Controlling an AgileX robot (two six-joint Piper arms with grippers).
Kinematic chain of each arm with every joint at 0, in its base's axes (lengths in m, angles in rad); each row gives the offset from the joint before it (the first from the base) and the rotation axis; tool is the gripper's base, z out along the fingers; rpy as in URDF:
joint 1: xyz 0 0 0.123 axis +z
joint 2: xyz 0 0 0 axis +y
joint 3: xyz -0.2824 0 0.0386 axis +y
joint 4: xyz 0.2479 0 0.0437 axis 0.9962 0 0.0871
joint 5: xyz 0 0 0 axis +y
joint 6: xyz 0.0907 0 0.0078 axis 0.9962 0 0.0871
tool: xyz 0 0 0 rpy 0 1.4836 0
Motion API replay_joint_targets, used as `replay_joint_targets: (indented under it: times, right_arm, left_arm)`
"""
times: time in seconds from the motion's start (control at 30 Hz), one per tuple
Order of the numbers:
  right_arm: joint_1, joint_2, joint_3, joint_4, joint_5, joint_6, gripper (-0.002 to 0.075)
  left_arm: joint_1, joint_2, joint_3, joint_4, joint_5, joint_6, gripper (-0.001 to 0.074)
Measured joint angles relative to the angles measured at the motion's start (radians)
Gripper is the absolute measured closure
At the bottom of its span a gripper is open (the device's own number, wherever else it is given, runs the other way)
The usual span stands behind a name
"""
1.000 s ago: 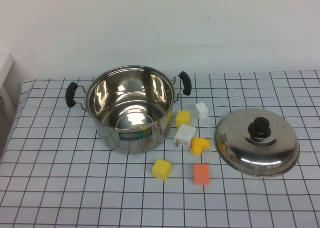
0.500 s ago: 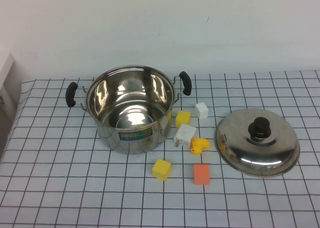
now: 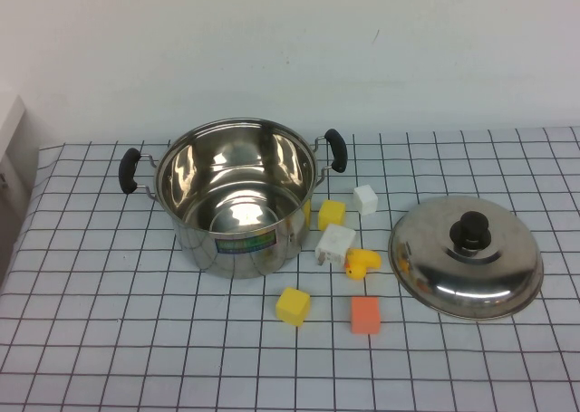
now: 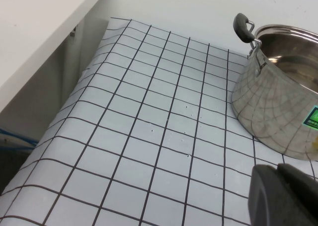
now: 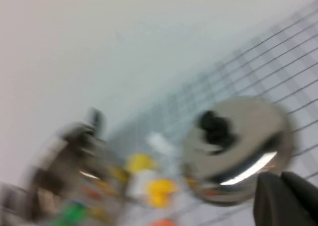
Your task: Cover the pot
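Note:
The pot [image 3: 237, 199] stands open and upright left of the table's middle, steel with two black handles and a blue-green label. The domed steel lid [image 3: 467, 256] with its black knob [image 3: 472, 230] lies on the table to the pot's right, apart from it. Neither gripper shows in the high view. My left gripper [image 4: 278, 172] is shut and empty, held up over the near side of the table, in front of the pot [image 4: 278, 112]. My right gripper [image 5: 281, 180] is shut and empty, off to the side of the lid [image 5: 233, 146]; that view is blurred.
Small toys lie between pot and lid: a yellow cube [image 3: 331, 214], two white blocks [image 3: 364, 199] [image 3: 334, 244], a yellow duck [image 3: 362, 264], another yellow cube [image 3: 293, 306] and an orange cube [image 3: 365, 314]. A white shelf [image 4: 39, 32] stands past the table's left edge.

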Motion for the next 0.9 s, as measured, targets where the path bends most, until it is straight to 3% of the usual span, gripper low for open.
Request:
replay_joint_targets:
  times: [0.17, 0.33, 0.63, 0.9]
  right_arm:
    - [0.0, 0.0, 0.0, 0.176, -0.027, -0.011, 0.0728]
    - [0.0, 0.0, 0.0, 0.158, -0.045, -0.212, 0.0728]
    - [0.0, 0.0, 0.0, 0.156, -0.051, -0.411, 0.0728]
    - [0.0, 0.128, -0.152, 0.157, 0.011, -0.65, 0.0728]
  left_arm:
    - [0.0, 0.0, 0.0, 0.0, 0.0, -0.005, 0.0738]
    - [0.0, 0.0, 0.0, 0.0, 0.0, -0.004, 0.0738]
    - [0.0, 0.0, 0.0, 0.0, 0.0, -0.004, 0.0738]
    - [0.0, 0.0, 0.0, 0.0, 0.0, -0.004, 0.0738]
